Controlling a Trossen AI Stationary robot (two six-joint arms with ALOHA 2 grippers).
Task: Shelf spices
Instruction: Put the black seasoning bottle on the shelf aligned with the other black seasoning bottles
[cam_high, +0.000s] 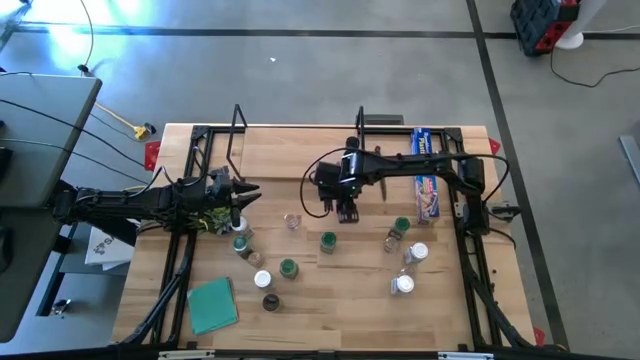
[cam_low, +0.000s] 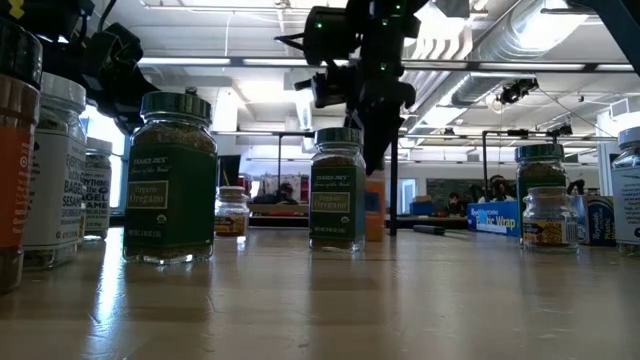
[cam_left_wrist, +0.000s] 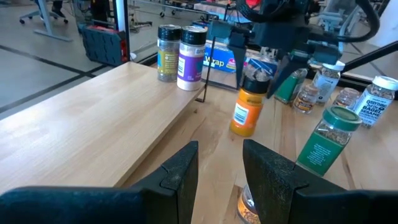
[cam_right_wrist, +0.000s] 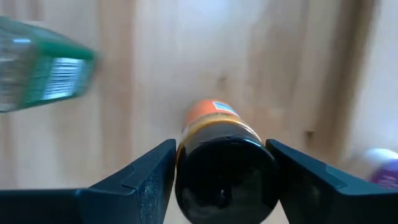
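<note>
Right gripper (cam_right_wrist: 221, 180) straddles an orange jar (cam_left_wrist: 247, 107) at its black lid (cam_right_wrist: 225, 174) — whether it grips, cannot tell. Likely light, rigid, slippery; grip the lid.

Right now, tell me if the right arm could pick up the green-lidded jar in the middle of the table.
Probably not yet. The right pincer hangs close to that green-lidded jar with nothing between them, but it is open around an orange jar, so it would have to rise clear of that first.
</note>
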